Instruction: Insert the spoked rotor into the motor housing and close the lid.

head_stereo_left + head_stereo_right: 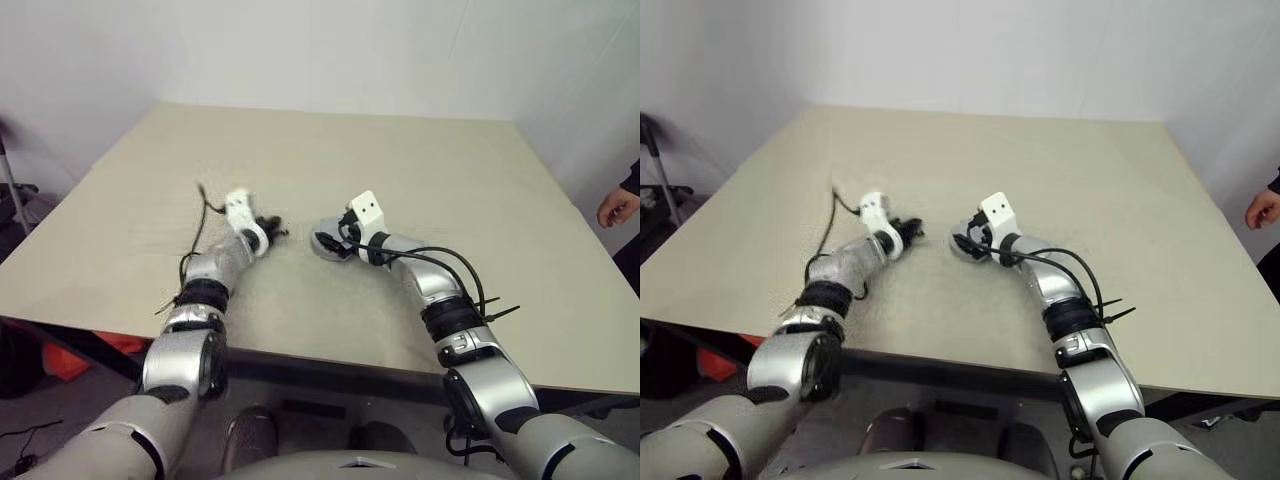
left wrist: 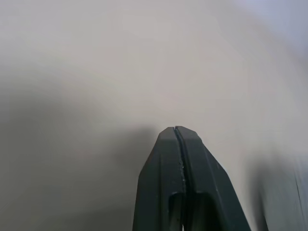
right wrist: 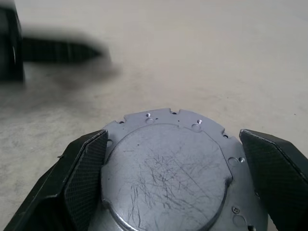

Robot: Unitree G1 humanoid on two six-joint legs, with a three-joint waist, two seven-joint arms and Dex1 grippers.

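Table (image 1: 420, 190): beige, matte top.

Lid (image 3: 168, 168): scratched silver disc with notched, holed rim, lying flat on the table near its middle, toward the near edge; it sits between the right fingers. Whether the housing is beneath it cannot be told.

Right gripper (image 3: 173, 183): fingers spread wide either side of the lid; the left pad (image 3: 89, 168) is at the rim, the other stands just off it.

Left gripper (image 2: 178, 139): fingers pressed together, holding nothing, low over bare table at the lid's 9 o'clock, near but apart.

Person's hand (image 1: 618, 207): beyond the table's right edge, at 3 o'clock.
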